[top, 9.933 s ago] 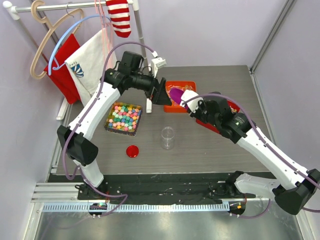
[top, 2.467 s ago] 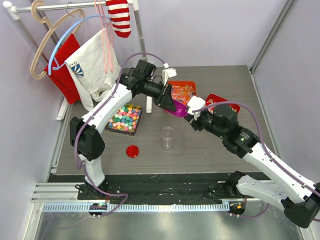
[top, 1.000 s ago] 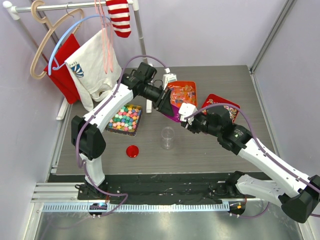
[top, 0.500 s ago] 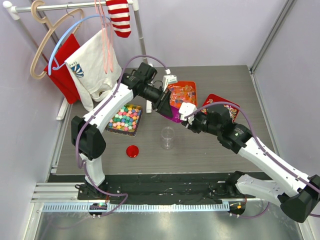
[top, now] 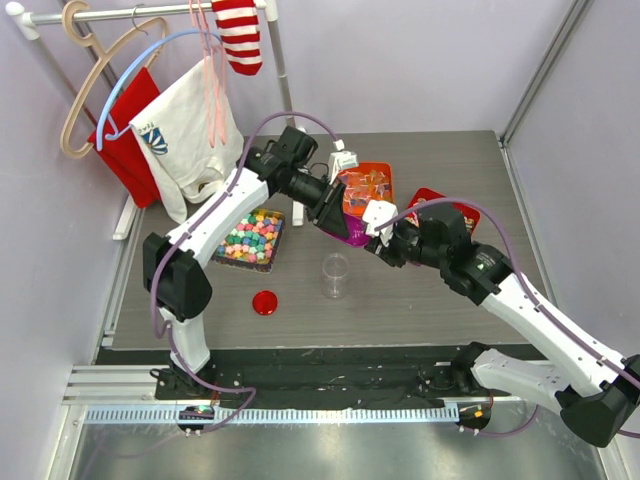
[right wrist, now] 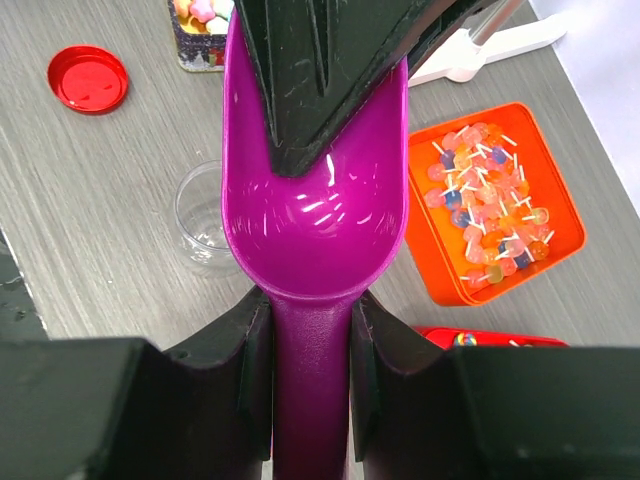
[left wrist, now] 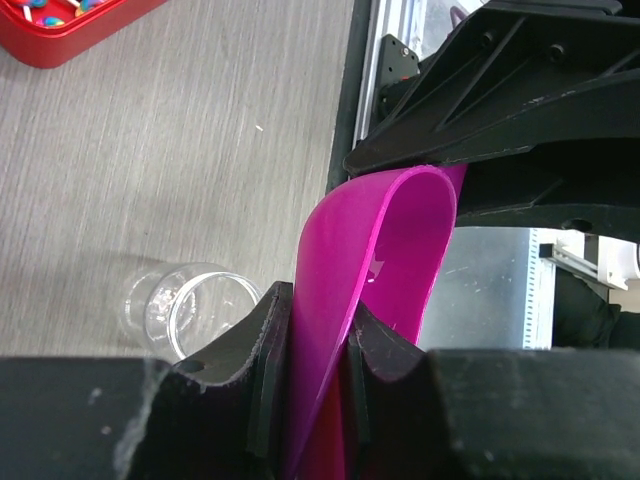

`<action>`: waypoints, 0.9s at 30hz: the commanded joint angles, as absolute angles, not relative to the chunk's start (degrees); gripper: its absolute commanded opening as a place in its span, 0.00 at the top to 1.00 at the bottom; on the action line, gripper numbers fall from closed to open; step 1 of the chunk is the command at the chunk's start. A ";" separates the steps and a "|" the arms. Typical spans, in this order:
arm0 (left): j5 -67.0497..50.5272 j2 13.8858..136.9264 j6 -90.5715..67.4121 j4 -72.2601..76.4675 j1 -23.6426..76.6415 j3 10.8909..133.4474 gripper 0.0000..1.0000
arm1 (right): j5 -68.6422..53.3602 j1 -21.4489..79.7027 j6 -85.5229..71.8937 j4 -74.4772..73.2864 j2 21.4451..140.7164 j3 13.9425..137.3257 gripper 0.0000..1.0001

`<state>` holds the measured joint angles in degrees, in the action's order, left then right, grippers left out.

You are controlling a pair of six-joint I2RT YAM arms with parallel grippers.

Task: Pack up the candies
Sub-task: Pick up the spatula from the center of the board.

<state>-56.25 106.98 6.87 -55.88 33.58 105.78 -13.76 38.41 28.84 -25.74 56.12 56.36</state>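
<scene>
The candies fill a dark square tin left of centre, and one corner of that candy tin shows in the right wrist view. A purple scoop hangs above the table between both arms. My left gripper is shut on the scoop's thin bowl wall. My right gripper is shut on the scoop's handle, with the empty bowl pointing away from it. A clear jar stands open just below the scoop.
A red lid lies left of the jar. An orange tin of wrapped sweets and a red tin sit behind the grippers. Clothes on hangers fill the back left corner.
The right gripper's jaws have stayed shut on the scoop handle. Both grippers and the scoop have shifted slightly toward the front above the jar.
</scene>
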 commanded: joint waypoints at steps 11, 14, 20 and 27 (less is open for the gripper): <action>-54.14 102.13 3.79 -53.97 30.51 111.52 0.28 | -13.36 37.88 28.21 -19.16 53.62 56.44 0.99; -54.23 100.46 3.16 -53.53 26.91 113.20 0.19 | -12.83 37.97 28.74 -19.60 53.70 55.81 0.99; -54.23 95.90 2.64 -53.35 20.31 112.69 0.10 | -11.43 37.97 29.71 -22.23 54.49 56.51 0.99; -40.65 84.75 5.62 -48.09 12.85 96.00 0.00 | -8.09 37.88 31.37 -27.23 55.02 59.06 0.99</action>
<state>-50.19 91.31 3.86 -51.83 15.51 104.73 -10.94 38.11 29.71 -25.45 55.02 55.72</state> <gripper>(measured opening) 0.992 0.332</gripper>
